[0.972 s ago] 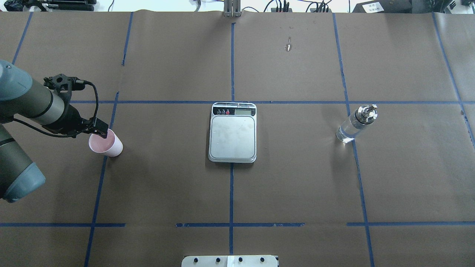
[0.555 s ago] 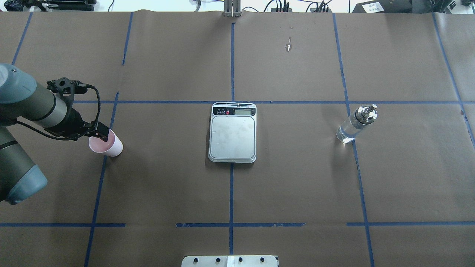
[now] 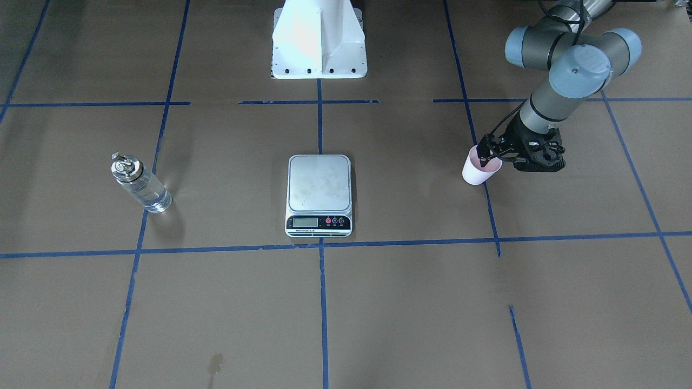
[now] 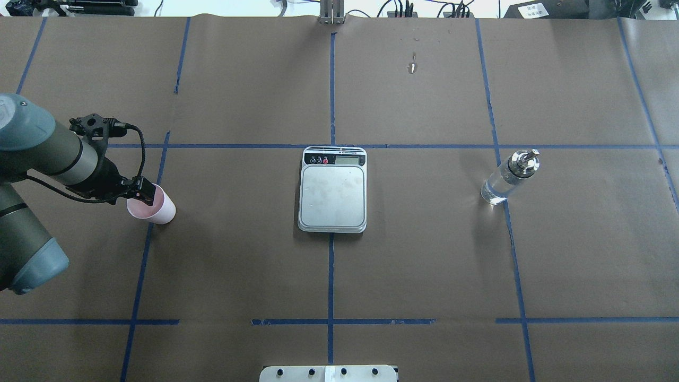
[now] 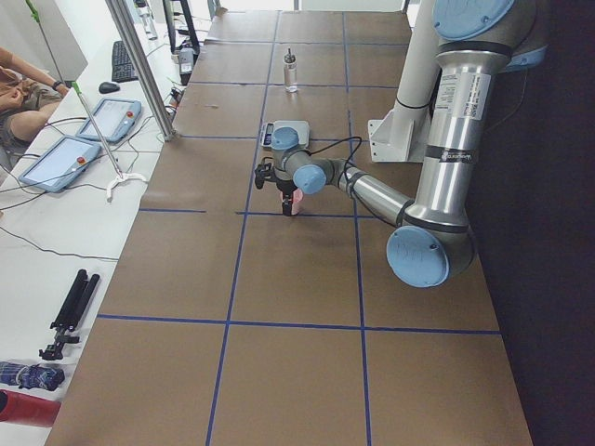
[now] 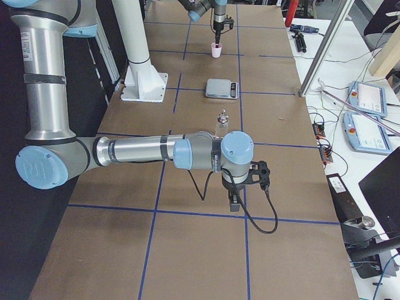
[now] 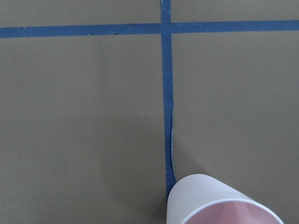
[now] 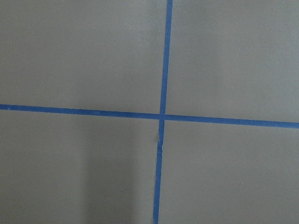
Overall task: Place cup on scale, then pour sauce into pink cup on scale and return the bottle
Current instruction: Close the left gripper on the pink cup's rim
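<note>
The pink cup (image 4: 154,209) (image 3: 478,173) stands upright on the brown paper at the table's left, on a blue tape line. My left gripper (image 4: 144,193) (image 3: 489,155) is down at the cup's rim and looks open, one finger inside the rim and one outside. The left wrist view catches only the cup (image 7: 219,205) at its bottom edge. Bare at the table's centre lies the scale (image 4: 332,193) (image 3: 319,186). Clear sauce shows through the glass bottle (image 4: 506,178) (image 3: 140,186), upright at the right. My right gripper (image 6: 232,203) hangs raised near the table's right end; I cannot tell its state.
The white robot base (image 3: 319,43) stands at the table's near middle edge. Blue tape lines (image 4: 331,265) divide the paper into squares. A side bench with tablets (image 5: 56,163) and cables runs along the far edge, where a person's hand (image 5: 19,88) rests.
My left gripper has sunk lower onto the cup's rim and the wrist has drawn slightly back. Cup, scale and bottle have not moved.
</note>
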Available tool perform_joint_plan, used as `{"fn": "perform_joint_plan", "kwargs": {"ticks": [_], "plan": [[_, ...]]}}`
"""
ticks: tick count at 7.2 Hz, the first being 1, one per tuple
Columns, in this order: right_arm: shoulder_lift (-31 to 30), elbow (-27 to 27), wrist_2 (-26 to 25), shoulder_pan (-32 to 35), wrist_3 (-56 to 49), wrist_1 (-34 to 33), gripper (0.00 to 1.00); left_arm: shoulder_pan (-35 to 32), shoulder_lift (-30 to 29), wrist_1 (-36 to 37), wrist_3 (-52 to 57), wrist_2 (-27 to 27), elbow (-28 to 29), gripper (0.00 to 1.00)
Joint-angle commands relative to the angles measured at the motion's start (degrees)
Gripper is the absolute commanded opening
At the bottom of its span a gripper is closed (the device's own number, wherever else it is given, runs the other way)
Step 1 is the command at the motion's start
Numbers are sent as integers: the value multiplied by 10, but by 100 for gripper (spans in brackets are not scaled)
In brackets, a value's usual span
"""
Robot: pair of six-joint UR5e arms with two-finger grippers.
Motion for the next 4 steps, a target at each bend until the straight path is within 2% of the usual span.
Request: {"fn": "perform_joint_plan", "kwargs": {"ticks": [1,2,4], "plan": [[0,0,0,0,0,0,100,0,0,3,1,-1,-1,28],[1,0,0,0,0,0,100,0,0,4,1,-1,-6,0],[1,0,0,0,0,0,100,0,16,6,-4,-5,-22,0]]}}
